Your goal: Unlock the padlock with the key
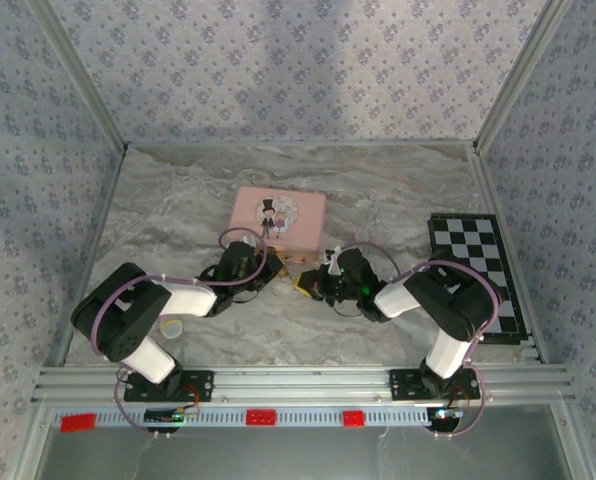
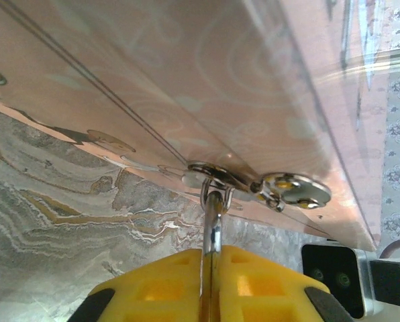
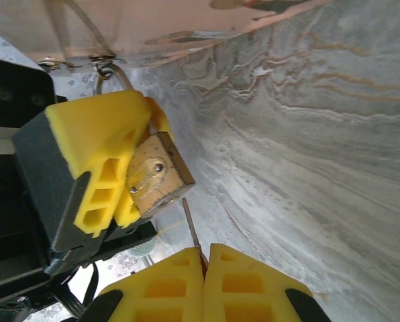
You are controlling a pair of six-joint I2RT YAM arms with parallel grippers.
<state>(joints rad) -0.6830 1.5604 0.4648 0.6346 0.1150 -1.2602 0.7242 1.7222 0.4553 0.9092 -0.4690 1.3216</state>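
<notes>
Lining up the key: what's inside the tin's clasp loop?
The shackle of the padlock passes through the clasp. The left fingers cover the shackle's lower part and, in the left wrist view, the padlock body.

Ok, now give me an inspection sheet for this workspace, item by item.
Surface: marble-look table, no spills seen.
Job's things: brass padlock, its shackle threaded through the clasp of the pink tin; key, a thin sliver with its tip close to the padlock, not seen inserted.
Clutter: checkerboard mat at the right; pale round item by the left arm.
Grippers: left gripper shut on the padlock; right gripper shut on the key.
Cables: purple cables looped along both arms, none seen snagged.
Surroundings: patterned walls; metal frame rail at the near edge.
</notes>
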